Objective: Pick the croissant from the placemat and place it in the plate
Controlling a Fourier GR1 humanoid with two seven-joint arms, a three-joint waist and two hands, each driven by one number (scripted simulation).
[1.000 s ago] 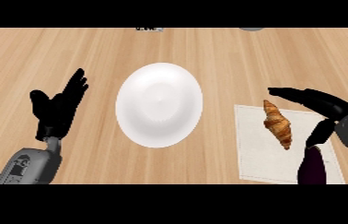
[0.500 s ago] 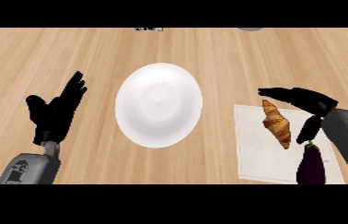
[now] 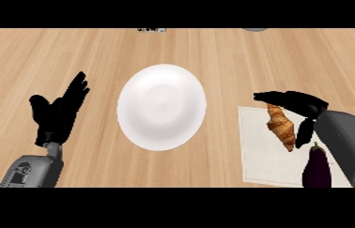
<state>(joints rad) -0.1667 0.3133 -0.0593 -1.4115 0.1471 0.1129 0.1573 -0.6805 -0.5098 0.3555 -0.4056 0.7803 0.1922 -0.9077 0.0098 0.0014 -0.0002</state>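
Fingers of the right hand [image 3: 297, 102] are arching in a curved black hook over the top end of the croissant [image 3: 281, 126], with the thumb hanging down at the pastry's right side. They are spread fairly wide around it, and whether they are touching its crust cannot be told. That croissant, a long golden-brown crescent with ridged layers, is lying on the placemat [image 3: 255, 142], a pale, flat, cloth-like rectangle at the counter's right. Beside it, a glossy dark purple eggplant [image 3: 318, 167] is resting on the mat's lower right part. Left of the mat, the plate [image 3: 161, 107], smooth, white and rounded, is sitting on the wood-grain counter [image 3: 208, 49]. At the view's left, the left hand [image 3: 57, 112] is resting open, fingers straight and pointing upward.
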